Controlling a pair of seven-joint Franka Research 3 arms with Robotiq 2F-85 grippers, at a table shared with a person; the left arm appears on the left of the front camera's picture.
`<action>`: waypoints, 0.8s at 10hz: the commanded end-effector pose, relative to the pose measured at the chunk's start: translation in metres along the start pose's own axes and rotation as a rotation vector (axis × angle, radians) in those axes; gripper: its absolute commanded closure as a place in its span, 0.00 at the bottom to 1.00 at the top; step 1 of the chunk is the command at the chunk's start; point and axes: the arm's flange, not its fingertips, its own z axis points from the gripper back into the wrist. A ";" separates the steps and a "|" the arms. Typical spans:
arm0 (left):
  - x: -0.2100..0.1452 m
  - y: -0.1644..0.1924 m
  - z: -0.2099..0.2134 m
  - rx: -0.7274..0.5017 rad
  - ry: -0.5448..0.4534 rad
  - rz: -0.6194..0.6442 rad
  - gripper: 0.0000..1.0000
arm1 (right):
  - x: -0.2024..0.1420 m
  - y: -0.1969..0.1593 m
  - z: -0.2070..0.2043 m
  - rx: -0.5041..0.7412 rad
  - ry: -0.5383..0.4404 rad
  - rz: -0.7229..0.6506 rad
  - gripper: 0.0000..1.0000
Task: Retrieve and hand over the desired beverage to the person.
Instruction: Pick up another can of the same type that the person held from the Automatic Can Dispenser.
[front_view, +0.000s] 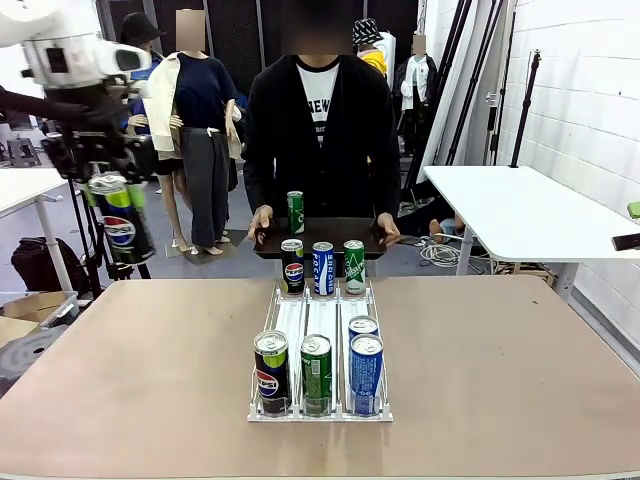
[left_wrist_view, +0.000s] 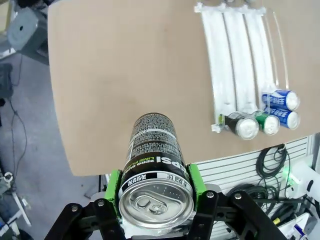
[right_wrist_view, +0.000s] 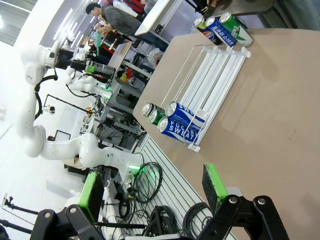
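Between the green-padded fingers of the left gripper (left_wrist_view: 156, 205) sits a black-and-green Pepsi zero lime can (left_wrist_view: 154, 165), clamped by its sides near the top, pull-tab end toward the wrist camera. Front view has that can (front_view: 120, 222) lifted high off the brown worktop (front_view: 150, 380), well left of the white three-lane can rack (front_view: 318, 330) and out past the worktop's left edge. Right gripper (right_wrist_view: 152, 192): fingers wide apart, nothing between them, hanging out by the worktop's right edge, well right of the rack.

Rack holds a Pepsi can (front_view: 271, 371), a green can (front_view: 316, 373) and two blue cans (front_view: 365, 372) at its near end, three more cans at its far end. Beyond the rack the person (front_view: 320, 130) in the black jacket stands at the far side, both hands on a dark tray (front_view: 320, 236) carrying one green can (front_view: 295, 211).

Progress: pick looks done, can is up and clear of the rack. Left: carry it across to the person's tray or hand, then let go.
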 end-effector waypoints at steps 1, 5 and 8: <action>0.012 0.028 0.016 -0.011 0.024 0.018 1.00 | -0.002 0.000 -0.002 -0.009 -0.009 0.003 0.00; 0.030 0.082 0.007 -0.041 0.035 0.010 1.00 | -0.002 0.000 -0.002 -0.009 -0.009 0.003 0.00; 0.033 0.096 -0.011 -0.082 0.022 0.025 1.00 | -0.002 0.000 -0.002 -0.009 -0.009 0.003 0.00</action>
